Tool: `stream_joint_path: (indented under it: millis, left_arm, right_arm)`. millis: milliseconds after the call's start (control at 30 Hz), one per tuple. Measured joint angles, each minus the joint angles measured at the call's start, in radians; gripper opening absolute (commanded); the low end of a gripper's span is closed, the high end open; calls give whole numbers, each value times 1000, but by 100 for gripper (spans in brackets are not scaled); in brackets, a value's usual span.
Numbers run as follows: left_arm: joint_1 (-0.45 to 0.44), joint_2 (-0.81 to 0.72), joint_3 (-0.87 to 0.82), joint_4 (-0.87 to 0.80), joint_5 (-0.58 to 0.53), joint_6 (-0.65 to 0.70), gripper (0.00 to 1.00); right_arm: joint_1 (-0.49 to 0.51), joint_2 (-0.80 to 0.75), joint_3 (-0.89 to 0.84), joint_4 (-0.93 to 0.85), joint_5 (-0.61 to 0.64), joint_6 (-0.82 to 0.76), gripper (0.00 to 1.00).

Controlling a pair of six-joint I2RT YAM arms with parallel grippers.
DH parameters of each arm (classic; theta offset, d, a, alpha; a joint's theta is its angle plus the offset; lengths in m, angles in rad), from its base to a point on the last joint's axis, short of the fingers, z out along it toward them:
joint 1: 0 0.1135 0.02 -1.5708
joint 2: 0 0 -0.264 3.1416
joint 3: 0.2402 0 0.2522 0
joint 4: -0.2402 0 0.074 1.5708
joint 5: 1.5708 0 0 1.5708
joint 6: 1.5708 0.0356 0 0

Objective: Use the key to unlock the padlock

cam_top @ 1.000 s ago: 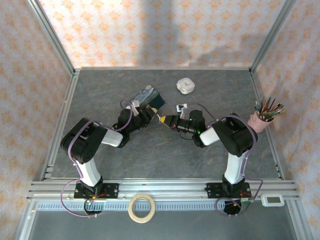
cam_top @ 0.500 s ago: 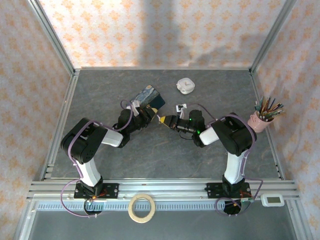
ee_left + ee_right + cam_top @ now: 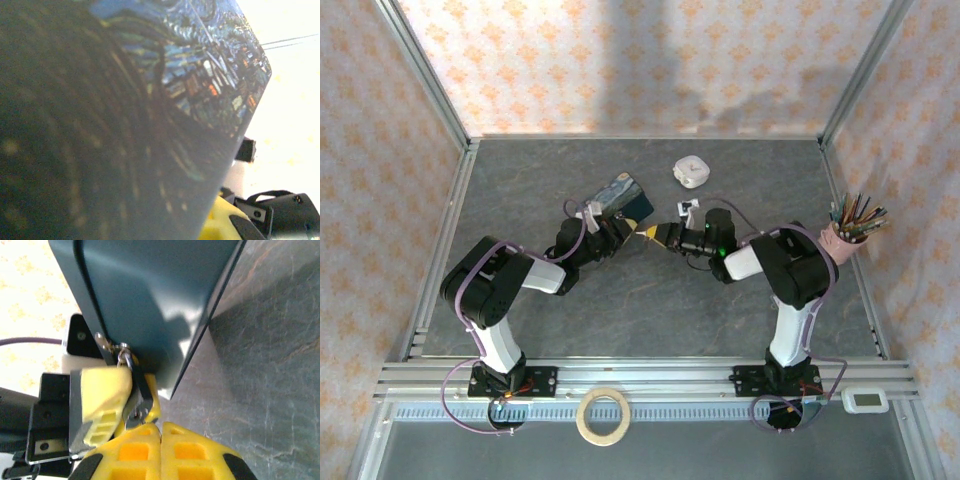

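The padlock (image 3: 141, 387) is a small dark body with a thin metal shackle (image 3: 126, 359), hanging at the lower corner of the blue painted tin (image 3: 150, 300). My left gripper (image 3: 135, 385) is shut on it, one yellow finger (image 3: 100, 390) on each side. My right gripper (image 3: 161, 429) has its fingers pressed together right below the padlock, and the silvery key (image 3: 134, 415) shows at their tips against the padlock's lower end. In the top view the left gripper (image 3: 613, 232) and right gripper (image 3: 650, 235) meet tip to tip beside the tin (image 3: 620, 195).
The tin (image 3: 150, 100) stands very close in front of the left wrist camera. A white rounded case (image 3: 691, 171) lies behind the grippers. A pink cup of pencils (image 3: 845, 238) stands at the right. A tape roll (image 3: 603, 415) rests on the near rail.
My right gripper has shifted slightly away from me and toward the right, drawing its tips back a little from the padlock. The left gripper and the tin have stayed put.
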Motion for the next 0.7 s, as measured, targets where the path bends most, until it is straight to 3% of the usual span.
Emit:
stream_joint_path:
  millis: [267, 700]
  left_arm:
    - [-5, -6, 0, -9, 3, -4, 0]
    - [-18, -24, -2, 2, -174, -107, 0]
  right_arm:
    - [8, 0, -14, 83, 24, 77, 0]
    - [50, -39, -137, 151, 157, 171, 0]
